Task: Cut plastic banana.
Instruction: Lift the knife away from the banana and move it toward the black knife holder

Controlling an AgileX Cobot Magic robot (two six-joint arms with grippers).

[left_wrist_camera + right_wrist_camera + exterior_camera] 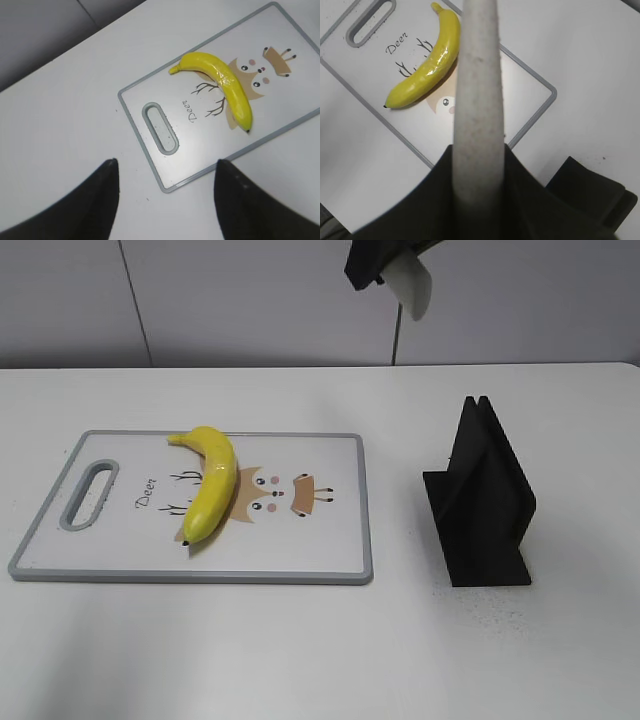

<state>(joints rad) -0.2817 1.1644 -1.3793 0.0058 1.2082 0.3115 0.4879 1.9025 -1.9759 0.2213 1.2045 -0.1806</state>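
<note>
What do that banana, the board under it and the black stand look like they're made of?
The banana looks like glossy plastic: bright highlights run along its even yellow skin. The cutting board seems smooth white plastic with a grey rim, probably rubbery, and a printed deer cartoon. The black stand looks like matte hard plastic or foam; its flat dull faces leave that open.

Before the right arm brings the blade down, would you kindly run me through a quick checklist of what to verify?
1. Glossy yellow plastic banana lies whole on the white grey-rimmed cutting board: ok.
2. Right pincer is shut on the pale grey knife handle: ok.
3. Blade is above the banana: not ok; it hangs high, off to the right.
4. Left pincer is open, clear of the banana: ok.
5. Black knife stand is apart from the board: ok.
6. Blade edge faces down: cannot tell.
</note>
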